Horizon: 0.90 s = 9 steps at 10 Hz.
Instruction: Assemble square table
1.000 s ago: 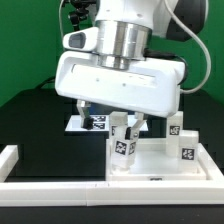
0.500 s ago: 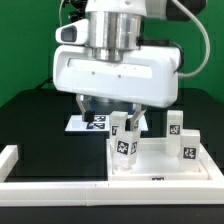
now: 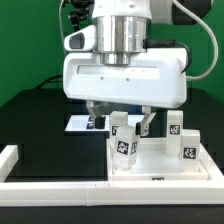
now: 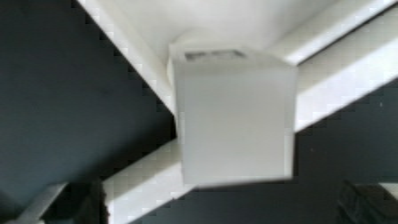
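Observation:
The square table's white slab [image 3: 160, 165] lies at the front right in the exterior view, with several tagged white leg blocks standing on it. My gripper [image 3: 120, 121] hangs over its left side, open. One finger [image 3: 94, 116] and the other finger [image 3: 147, 124] straddle an upright leg [image 3: 121, 126] without touching it. Another leg [image 3: 124, 150] stands just in front. Two more legs [image 3: 175, 125] [image 3: 187, 148] stand on the right. In the wrist view the leg [image 4: 231, 110] fills the middle over the slab's rim [image 4: 347, 85], and the gripper [image 4: 217, 205] is open with dark fingertips [image 4: 50, 203] far apart.
The marker board [image 3: 78, 122] lies on the black table behind the left finger. A low white border wall [image 3: 20, 158] runs along the front and left. A green backdrop and dark equipment stand behind the arm.
The gripper has shifted slightly to the exterior view's right over the left legs. It stays open. The legs and slab have not moved.

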Each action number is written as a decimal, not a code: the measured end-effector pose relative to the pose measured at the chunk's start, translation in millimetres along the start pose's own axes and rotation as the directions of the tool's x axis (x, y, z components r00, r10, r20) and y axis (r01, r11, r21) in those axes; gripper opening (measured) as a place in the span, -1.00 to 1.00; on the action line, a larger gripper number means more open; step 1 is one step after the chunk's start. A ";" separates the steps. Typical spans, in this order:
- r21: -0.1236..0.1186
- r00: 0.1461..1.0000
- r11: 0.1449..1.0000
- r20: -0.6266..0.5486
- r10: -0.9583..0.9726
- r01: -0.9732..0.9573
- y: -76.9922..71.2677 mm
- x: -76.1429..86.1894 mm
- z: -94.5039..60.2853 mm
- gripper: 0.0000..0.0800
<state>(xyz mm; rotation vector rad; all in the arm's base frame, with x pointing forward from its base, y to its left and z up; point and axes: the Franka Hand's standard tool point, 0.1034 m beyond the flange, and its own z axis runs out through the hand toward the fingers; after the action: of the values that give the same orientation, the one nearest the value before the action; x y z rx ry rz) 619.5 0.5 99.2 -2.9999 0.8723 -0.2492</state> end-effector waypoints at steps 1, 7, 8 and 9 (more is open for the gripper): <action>-0.004 1.000 1.000 0.004 0.000 0.001 2.6 -0.5 1.7 0.62; -0.005 0.994 0.994 0.004 0.107 -0.107 3.0 -0.6 2.5 -0.29; -0.006 0.981 0.981 0.003 0.192 -0.191 3.0 -0.7 2.6 -0.29; -0.006 0.966 0.966 0.003 0.260 -0.260 3.0 -0.8 2.7 -0.29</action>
<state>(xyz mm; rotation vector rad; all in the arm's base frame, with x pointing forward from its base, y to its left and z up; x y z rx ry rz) 617.7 -1.7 96.2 -2.8451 1.2528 -0.2359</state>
